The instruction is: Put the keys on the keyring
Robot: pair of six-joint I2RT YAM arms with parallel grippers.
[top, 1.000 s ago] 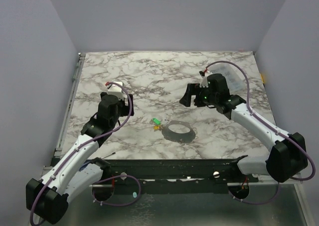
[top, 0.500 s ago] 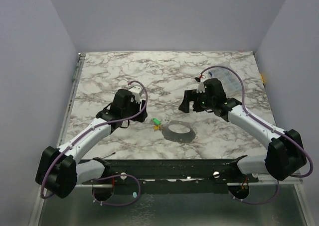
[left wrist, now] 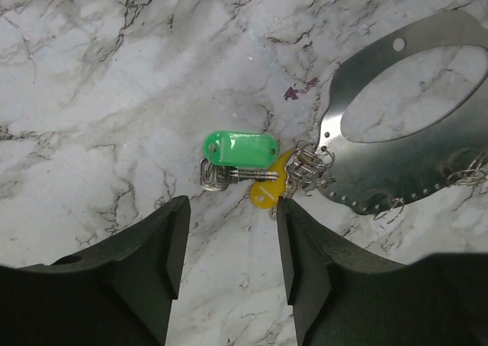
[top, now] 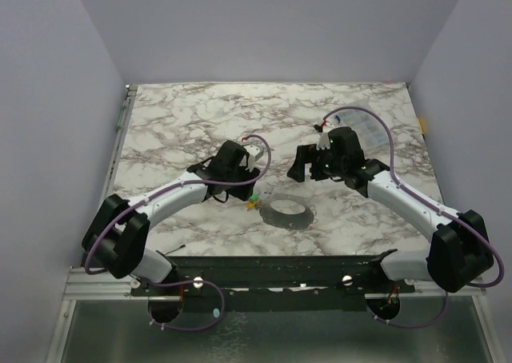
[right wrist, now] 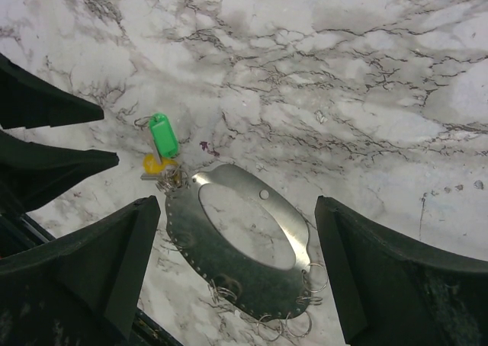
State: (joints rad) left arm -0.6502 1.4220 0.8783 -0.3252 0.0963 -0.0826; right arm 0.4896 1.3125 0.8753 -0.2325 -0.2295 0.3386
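The left gripper [left wrist: 229, 243] hangs open and empty, its fingertips just short of the green key [left wrist: 240, 149] and the yellow key [left wrist: 267, 188]. The two keys lie touching on the marble table [left wrist: 91, 94]. The yellow key meets small wire rings on the edge of the keyring [left wrist: 396, 159], a flat grey loop. The right gripper [right wrist: 238, 224] is spread wide above the keyring, holding nothing.

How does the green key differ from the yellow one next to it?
The green key is a bright oblong lying crosswise; the yellow key looks smaller and slanted. The yellow key sits against loops on the keyring; the green key lies farther off. Both rest flat on the table.
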